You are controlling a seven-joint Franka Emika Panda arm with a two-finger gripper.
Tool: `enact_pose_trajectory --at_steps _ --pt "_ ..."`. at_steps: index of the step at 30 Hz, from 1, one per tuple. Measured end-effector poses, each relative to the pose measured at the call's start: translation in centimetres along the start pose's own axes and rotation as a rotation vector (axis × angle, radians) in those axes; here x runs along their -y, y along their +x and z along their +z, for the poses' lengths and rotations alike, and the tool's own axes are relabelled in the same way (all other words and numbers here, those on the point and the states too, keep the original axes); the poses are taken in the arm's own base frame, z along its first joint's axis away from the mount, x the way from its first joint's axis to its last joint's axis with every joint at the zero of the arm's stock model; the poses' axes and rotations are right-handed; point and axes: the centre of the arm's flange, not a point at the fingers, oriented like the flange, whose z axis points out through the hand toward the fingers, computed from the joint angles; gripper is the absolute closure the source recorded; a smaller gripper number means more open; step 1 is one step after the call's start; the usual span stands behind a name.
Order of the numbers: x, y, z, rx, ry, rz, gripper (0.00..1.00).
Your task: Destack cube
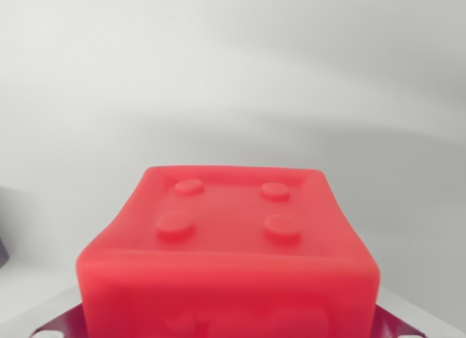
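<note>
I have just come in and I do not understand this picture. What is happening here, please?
The wrist view looks closely at a red cube with four round studs on its top face. It fills the lower middle of the picture, in front of a plain pale surface. The tips of the gripper's fingers show at the bottom corners, holding the cube between them.

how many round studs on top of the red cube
4 studs on the red cube: far left, far right, near left, near right. None appear hidden.
</note>
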Motion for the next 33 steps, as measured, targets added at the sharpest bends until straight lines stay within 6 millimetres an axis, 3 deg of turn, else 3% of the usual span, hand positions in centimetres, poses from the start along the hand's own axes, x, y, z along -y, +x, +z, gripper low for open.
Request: enact_pose_trajectory --at_steps 33 --pt "-3.0 5.5 0.7 -0.001 0.0 0.082 1.0"
